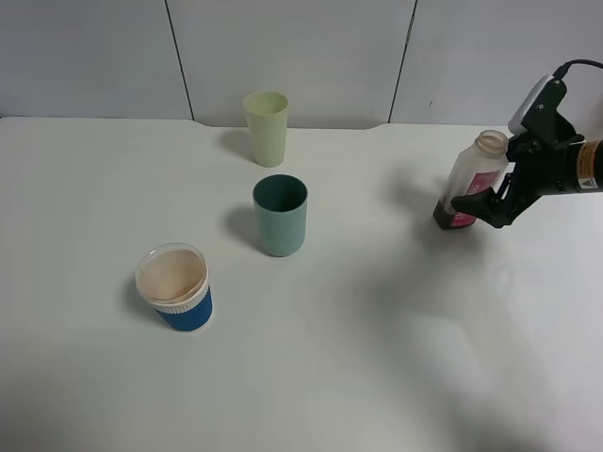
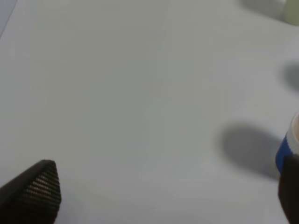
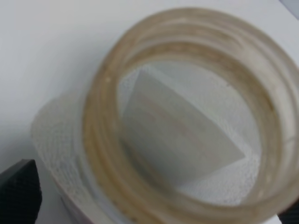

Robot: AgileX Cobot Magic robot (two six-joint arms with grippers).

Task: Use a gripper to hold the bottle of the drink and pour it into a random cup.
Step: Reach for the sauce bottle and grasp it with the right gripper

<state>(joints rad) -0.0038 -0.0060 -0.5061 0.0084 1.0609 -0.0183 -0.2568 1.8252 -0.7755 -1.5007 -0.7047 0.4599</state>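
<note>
I am the right gripper [image 1: 490,200], a black metal claw on a black-wrapped arm with an orange band, reaching in from the right edge of a plain white table [image 1: 377,377]. My jaws are spread wide on either side of a small clear plastic bottle [image 1: 471,174] with a magenta-pink label and an open, capless neck. A little dark brown-red liquid sits at its bottom. The bottle looks to be standing on the table at the right side. My wrist camera looks straight down into its wide mouth, and one dark fingertip [image 3: 18,191] shows just beside its wall. I cannot tell whether my pads touch the plastic.

Three cups stand to the left of the bottle, well apart from it and from each other. A tall teal plastic cup [image 1: 280,215] stands upright near the middle of the table and is the nearest to the bottle. Behind it, close to the pale panelled wall [image 1: 94,56], stands a pale yellow-green plastic cup [image 1: 267,127]. Nearer the front and further left is a short blue cup [image 1: 174,287] with a white ribbed band and a pinkish inside.

The left gripper [image 2: 163,193] shows only in its own wrist view. Its two dark fingertips are set far apart over bare table, holding nothing, with the blue cup at the edge of that view.
</note>
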